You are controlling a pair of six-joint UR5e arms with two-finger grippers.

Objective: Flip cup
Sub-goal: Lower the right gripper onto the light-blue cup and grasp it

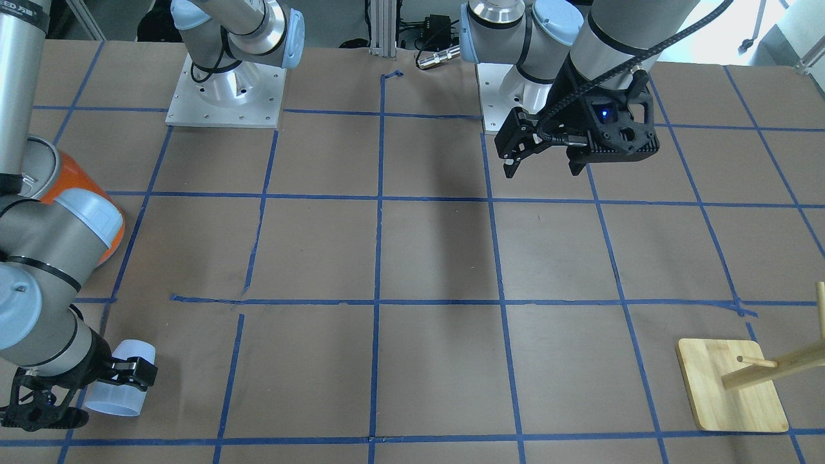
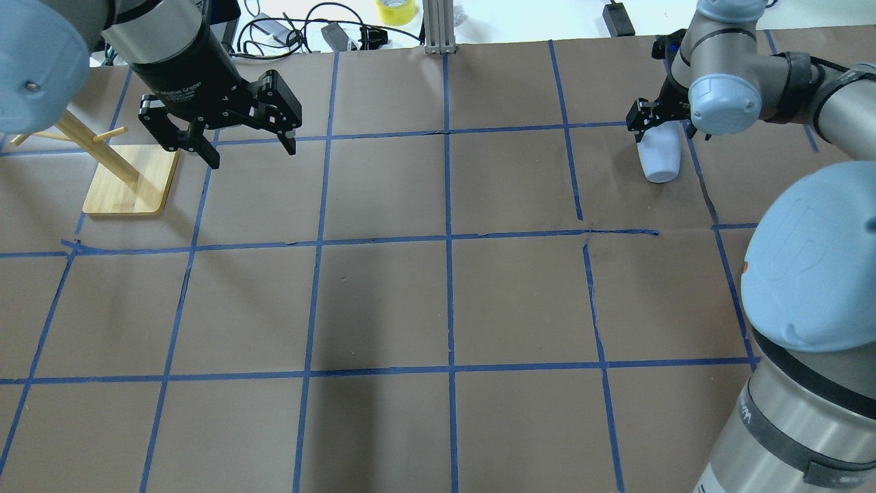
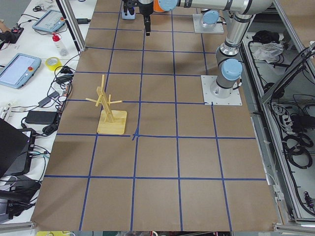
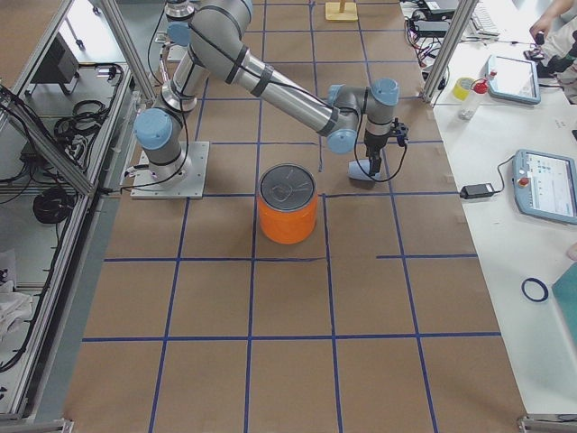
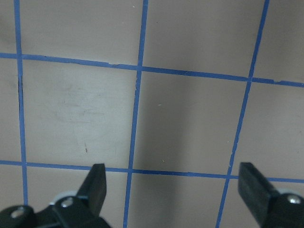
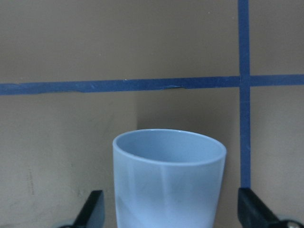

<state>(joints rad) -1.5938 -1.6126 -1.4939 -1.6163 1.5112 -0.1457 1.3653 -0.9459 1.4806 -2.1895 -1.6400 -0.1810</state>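
- At the far right of the table (image 2: 383,301), close to the operators' edge, the cup (image 6: 168,185) sits between the fingers of the right gripper (image 6: 171,206).
- The cup's long axis runs up and down in the right wrist view, with the mouth uppermost and the darker inside showing. It lies on its side, though its foot is cut off there.
- The right gripper's fingers (image 6: 95,211) are spread, one on either side of the cup wall with a thin gap at each, so nothing is clamped yet.
- The coming move probably turns on closing squarely across that axis, then rolling the wrist to bring the mouth down.
- The left gripper (image 2: 252,156) hangs well apart across the table, clear of the wooden rack (image 2: 126,185), with its fingers wide and holding nothing. The right arm is plainly the nearer one.
- An orange can (image 4: 288,216) stands on the robot's side of the cup, apart from it and close to the right forearm. It seems the only thing a swing could catch.
- Blue tape (image 6: 142,86) crosses just beyond the cup.
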